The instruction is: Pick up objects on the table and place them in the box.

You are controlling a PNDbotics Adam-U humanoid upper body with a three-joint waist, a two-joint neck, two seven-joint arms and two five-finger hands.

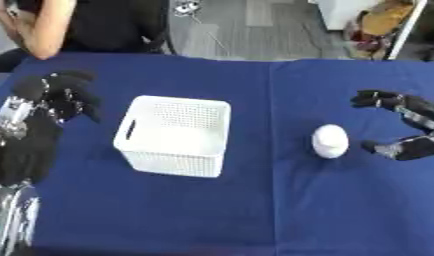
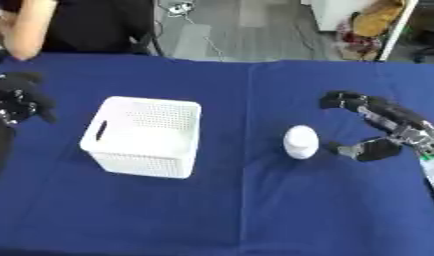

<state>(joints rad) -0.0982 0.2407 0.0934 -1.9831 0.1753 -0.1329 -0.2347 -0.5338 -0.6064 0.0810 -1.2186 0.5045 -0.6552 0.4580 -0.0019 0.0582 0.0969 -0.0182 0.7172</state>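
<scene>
A blue cloth covers the table, and its near part is bare apart from the robot's left arm, which rises along the left edge of the left eye view. Further in, toward the left of the middle, stands a white basket with perforated walls and a slot handle in its left side. It sits upright and slightly askew on the cloth, and nothing shows inside it.

To the right of the basket, well apart from it, a small white rounded object stands on the cloth, ball-like in outline. Just beside it on its right is the right hand, which comes in from the right edge. This hand is spread wide: its upper fingers reach out toward the left above the object's level, and its thumb points left lower down, close to the object. Neither touches the object, so the hand grasps nothing.

At the left edge, level with the far side of the basket, the left hand is held up with its dark fingers curled inward. It holds nothing that can be seen.

At the far edge of the table, behind the left hand, a person in dark clothing sits with a bare arm raised, touching none of the things on the cloth.
</scene>
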